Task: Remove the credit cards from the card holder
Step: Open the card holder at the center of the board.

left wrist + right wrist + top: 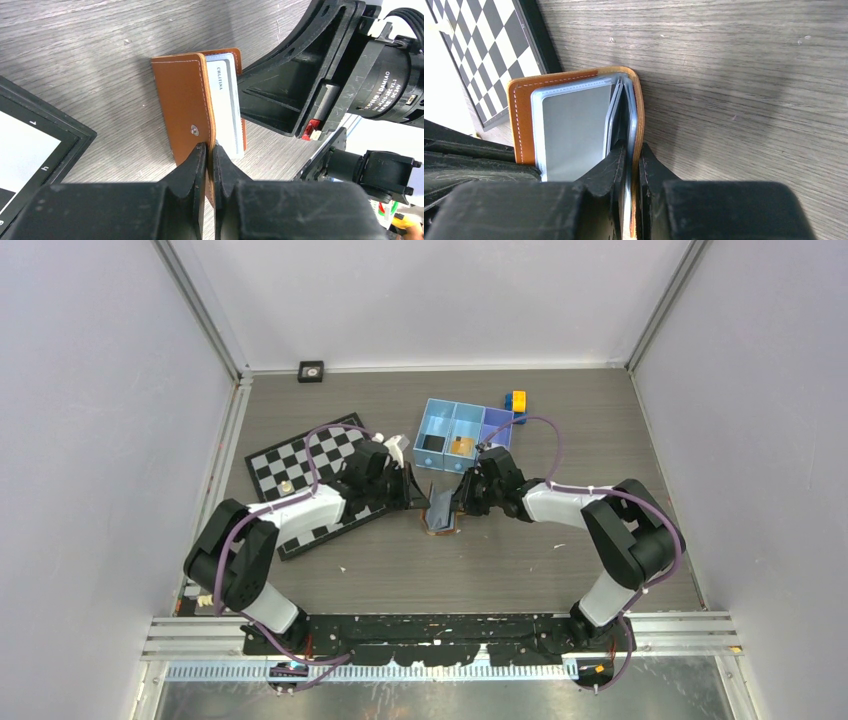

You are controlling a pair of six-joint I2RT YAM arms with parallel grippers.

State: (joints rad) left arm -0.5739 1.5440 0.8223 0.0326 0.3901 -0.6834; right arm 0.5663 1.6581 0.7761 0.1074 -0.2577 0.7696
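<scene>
One card holder (182, 110), left gripper (210, 147), right gripper (633, 150) (one brown cover apiece)

Bright, even overhead light fills the enclosure, leaving soft shadows on the table (520, 570), while in the wrist views the near fingers (192, 167) blur and the chessboard (484, 50) glares white at the left.

I see a checkered board (300, 455) lying skewed on the bench (560, 570), left of centre, with one small pale piece (286, 485) on it. The blue three-compartment tray (449, 403) sits farther back, right of centre. It has a dark item in the left bin and a brownish one in the middle. A yellow-and-blue block (517, 400) is just beside the tray's far right corner. There's a small black square thing (311, 371) at the back wall.
</scene>
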